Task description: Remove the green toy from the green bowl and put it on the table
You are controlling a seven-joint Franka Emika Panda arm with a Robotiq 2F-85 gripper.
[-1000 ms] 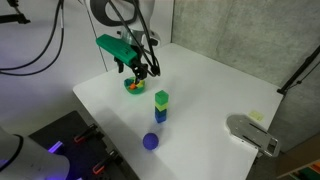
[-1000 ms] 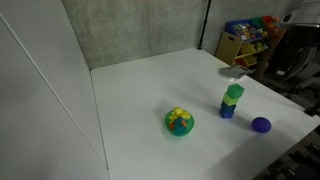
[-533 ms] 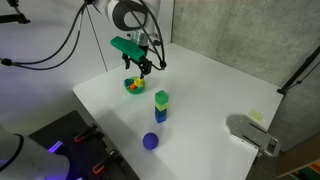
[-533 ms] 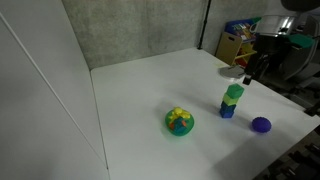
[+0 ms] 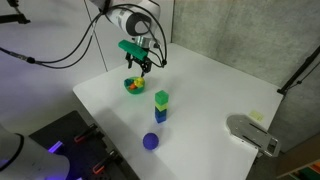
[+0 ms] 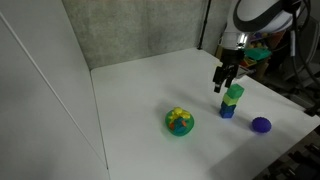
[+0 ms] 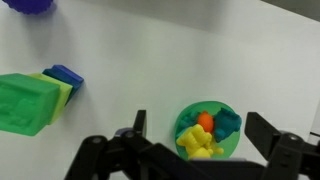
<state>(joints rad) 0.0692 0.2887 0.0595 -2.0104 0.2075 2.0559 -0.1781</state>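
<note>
The green bowl (image 6: 180, 132) sits open from above, though orange and yellow pieces (image 7: 198, 143) crowd its inside. Bare table (image 6: 140, 90) surrounds it. The nearest obstacle is the stack of cubes (image 6: 231, 101), standing apart from the bowl; the ball (image 6: 261, 125) lies beyond that.

Large white tabletop (image 7: 150, 50): matt, smooth, no glare. Small round bright-green bowl (image 7: 184, 120) at 5 o'clock in my wrist view: smooth plastic, slight sheen. Lime-green cube (image 7: 25, 103) at 9 o'clock: smooth, matt plastic. My black fingers (image 7: 270, 138): matt.
</note>
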